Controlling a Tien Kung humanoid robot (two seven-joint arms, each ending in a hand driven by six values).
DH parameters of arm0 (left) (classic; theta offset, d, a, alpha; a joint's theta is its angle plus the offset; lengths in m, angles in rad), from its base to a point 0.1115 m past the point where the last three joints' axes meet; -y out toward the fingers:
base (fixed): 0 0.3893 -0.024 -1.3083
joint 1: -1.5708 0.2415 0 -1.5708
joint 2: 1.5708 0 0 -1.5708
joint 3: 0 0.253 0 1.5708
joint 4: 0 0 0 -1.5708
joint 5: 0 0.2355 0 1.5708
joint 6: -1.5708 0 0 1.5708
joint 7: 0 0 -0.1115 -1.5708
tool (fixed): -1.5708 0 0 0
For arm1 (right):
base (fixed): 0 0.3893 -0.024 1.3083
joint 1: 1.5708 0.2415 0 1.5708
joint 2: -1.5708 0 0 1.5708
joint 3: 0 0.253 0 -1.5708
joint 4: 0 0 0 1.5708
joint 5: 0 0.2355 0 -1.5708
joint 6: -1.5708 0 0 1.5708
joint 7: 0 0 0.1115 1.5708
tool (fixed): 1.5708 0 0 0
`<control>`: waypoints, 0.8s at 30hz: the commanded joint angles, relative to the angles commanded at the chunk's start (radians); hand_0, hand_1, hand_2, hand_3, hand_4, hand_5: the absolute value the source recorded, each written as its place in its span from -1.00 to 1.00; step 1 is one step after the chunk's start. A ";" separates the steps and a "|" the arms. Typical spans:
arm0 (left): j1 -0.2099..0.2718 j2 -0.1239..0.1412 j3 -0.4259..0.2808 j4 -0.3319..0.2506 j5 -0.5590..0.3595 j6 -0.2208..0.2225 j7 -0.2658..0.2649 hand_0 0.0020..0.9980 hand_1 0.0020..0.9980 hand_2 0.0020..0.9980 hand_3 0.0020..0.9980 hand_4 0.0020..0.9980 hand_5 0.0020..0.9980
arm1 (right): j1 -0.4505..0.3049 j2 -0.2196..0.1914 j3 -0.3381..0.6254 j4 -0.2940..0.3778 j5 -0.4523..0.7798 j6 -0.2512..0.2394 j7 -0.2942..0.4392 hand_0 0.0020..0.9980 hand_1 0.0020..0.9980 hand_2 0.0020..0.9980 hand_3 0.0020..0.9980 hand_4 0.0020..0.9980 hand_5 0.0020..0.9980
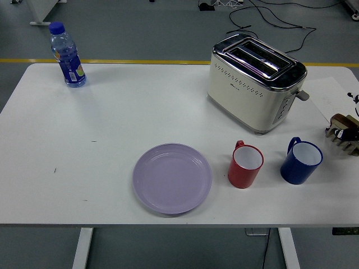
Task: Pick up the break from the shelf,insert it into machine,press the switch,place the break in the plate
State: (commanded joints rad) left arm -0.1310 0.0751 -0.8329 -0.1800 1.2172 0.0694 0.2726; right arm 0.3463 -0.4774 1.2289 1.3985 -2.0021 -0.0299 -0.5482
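At the table's right edge the wooden rack (pixel 343 137) holding the bread sits partly out of frame, the right hand (pixel 354 100) barely showing just above it, fingers unreadable, far nearer than the unseen left hand.

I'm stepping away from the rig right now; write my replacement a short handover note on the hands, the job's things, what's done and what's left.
Right hand: only a sliver shows at the right edge, above the wooden rack; grip cannot be told. Left hand: out of view.
Toaster: far right on the table, both slots look empty.
Purple plate: near centre, empty.
Bread: not clearly visible; the rack is cut off by the edge.
Also there: red mug, blue mug, water bottle far left.
Done: nothing visible.
Left: pick the bread, insert it, press the switch, plate it.
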 joint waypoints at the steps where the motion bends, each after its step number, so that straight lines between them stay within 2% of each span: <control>1: 0.000 0.000 0.000 0.000 0.000 0.000 0.000 0.31 0.17 0.18 0.21 -0.34 0.90 | 0.000 0.000 0.000 -0.001 0.000 0.000 0.000 0.54 0.48 0.57 0.67 0.51 -0.71; 2: 0.000 0.000 0.000 0.000 0.000 0.000 0.000 0.31 0.17 0.18 0.21 -0.34 0.90 | 0.004 0.003 -0.004 -0.004 0.000 -0.004 -0.003 0.54 0.48 0.57 0.67 0.51 -0.71; 5: 0.000 -0.001 -0.002 0.000 0.003 -0.001 0.002 0.31 0.17 0.18 0.21 -0.34 0.90 | 0.029 0.020 -0.034 -0.070 -0.010 -0.048 -0.026 0.54 0.48 0.57 0.67 0.51 -0.71; 6: 0.000 -0.001 -0.002 0.000 0.002 -0.001 0.002 0.31 0.17 0.18 0.21 -0.34 0.90 | 0.033 0.023 -0.038 -0.082 -0.019 -0.048 -0.031 0.54 0.48 0.57 0.67 0.51 -0.71; 7: 0.000 -0.001 -0.002 0.000 0.001 -0.001 0.002 0.31 0.17 0.18 0.20 -0.34 0.90 | 0.035 0.023 -0.039 -0.087 -0.024 -0.048 -0.034 0.35 0.32 0.37 0.50 0.43 -0.76; 12: 0.003 -0.002 -0.003 0.000 0.003 -0.002 0.002 0.31 0.17 0.18 0.20 -0.34 0.90 | 0.047 0.029 -0.060 -0.119 -0.028 -0.050 -0.041 0.35 0.32 0.37 0.50 0.43 -0.76; 13: 0.004 -0.003 -0.004 0.000 0.007 -0.003 0.003 0.31 0.17 0.18 0.20 -0.34 0.90 | 0.050 0.033 -0.067 -0.131 -0.033 -0.066 -0.045 0.14 0.14 0.19 0.35 0.23 -0.88; 15: 0.004 -0.004 -0.005 0.000 0.009 -0.003 0.003 0.31 0.17 0.18 0.20 -0.34 0.90 | 0.052 0.035 -0.069 -0.136 -0.036 -0.073 -0.047 0.14 0.14 0.19 0.35 0.23 -0.88; 18: 0.007 -0.004 -0.010 0.000 0.017 -0.004 0.005 0.31 0.17 0.18 0.20 -0.34 0.90 | 0.056 0.039 -0.079 -0.149 -0.042 -0.109 -0.044 0.14 0.14 0.19 0.35 0.23 -0.88; 19: 0.008 -0.005 -0.011 0.000 0.018 -0.005 0.005 0.31 0.18 0.18 0.20 -0.34 0.90 | 0.057 0.039 -0.081 -0.150 -0.042 -0.113 -0.043 -0.02 0.02 0.07 0.21 0.09 -0.97; 24: 0.010 -0.005 -0.014 0.000 0.024 -0.005 0.006 0.31 0.18 0.18 0.20 -0.34 0.90 | 0.059 0.036 -0.095 -0.153 -0.050 -0.137 -0.039 -0.02 0.02 0.07 0.21 0.09 -0.97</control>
State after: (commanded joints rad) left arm -0.1210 0.0705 -0.8466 -0.1800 1.2408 0.0640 0.2787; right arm 0.4051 -0.4416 1.1335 1.2455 -2.0520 -0.1667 -0.5872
